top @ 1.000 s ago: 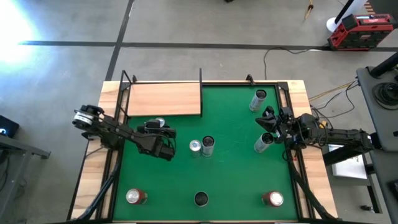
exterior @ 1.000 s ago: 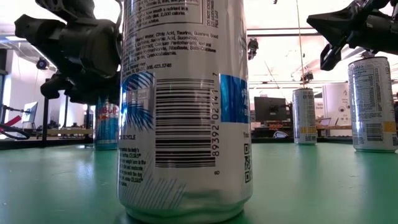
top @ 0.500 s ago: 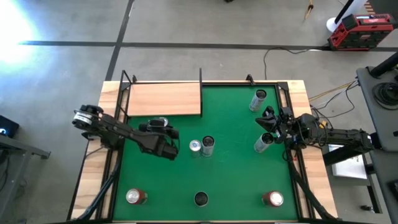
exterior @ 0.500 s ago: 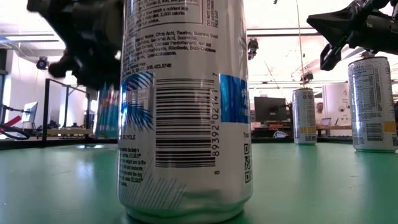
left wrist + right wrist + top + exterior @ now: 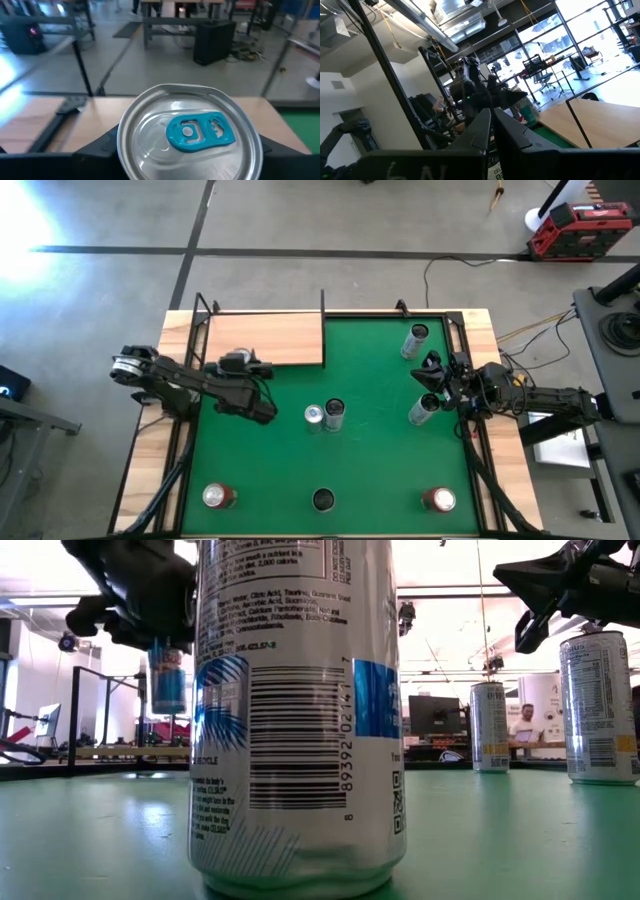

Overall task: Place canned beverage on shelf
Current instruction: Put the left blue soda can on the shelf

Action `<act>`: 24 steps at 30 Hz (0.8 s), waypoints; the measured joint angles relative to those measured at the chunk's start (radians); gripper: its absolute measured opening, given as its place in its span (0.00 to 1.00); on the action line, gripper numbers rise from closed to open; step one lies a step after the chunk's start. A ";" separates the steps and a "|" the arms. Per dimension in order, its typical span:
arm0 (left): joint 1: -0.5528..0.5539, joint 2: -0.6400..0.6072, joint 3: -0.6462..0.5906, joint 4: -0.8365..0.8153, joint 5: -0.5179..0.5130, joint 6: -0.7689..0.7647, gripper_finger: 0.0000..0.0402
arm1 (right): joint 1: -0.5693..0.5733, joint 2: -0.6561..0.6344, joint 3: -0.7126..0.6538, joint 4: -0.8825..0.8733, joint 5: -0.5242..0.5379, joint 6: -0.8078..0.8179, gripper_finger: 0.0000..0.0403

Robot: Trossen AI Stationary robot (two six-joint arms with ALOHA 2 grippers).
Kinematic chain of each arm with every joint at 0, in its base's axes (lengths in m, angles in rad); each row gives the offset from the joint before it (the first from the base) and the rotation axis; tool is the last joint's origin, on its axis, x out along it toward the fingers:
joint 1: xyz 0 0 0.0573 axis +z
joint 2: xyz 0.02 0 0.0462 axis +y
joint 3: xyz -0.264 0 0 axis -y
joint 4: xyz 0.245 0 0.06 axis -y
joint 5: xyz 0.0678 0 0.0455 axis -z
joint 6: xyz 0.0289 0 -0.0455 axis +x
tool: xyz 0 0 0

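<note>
High view: green mat [image 5: 380, 470] is covering the table, concrete floor lying beyond. Left gripper [image 5: 262, 412], left of centre, is grasping a can [image 5: 189, 134] raised at the front edge of the shelf [image 5: 264, 339] at upper left. Right gripper [image 5: 428, 376] is waiting clenched at right.

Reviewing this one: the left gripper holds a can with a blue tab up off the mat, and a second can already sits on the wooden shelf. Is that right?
Not quite. The left gripper does hold a can with a blue tab, lifted off the mat, but the wooden shelf has no can on it yet. The high view shows its board bare; the other cans all stand on the mat.
</note>
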 joint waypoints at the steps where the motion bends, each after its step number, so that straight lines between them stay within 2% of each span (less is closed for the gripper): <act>1: 0.023 -0.012 -0.010 -0.002 -0.005 0.013 0.51 | 0.000 0.000 0.000 0.000 0.000 0.000 0.03; 12: 0.285 -0.057 -0.030 0.037 -0.002 0.177 0.54 | 0.000 0.001 0.000 0.000 0.000 0.000 0.03; 21: 0.467 -0.057 -0.030 0.192 -0.001 0.186 0.54 | 0.000 0.001 0.000 0.000 0.000 0.000 0.03; 24: 0.528 -0.057 -0.030 0.271 -0.001 0.254 0.54 | 0.000 0.001 0.000 0.000 0.000 0.000 0.03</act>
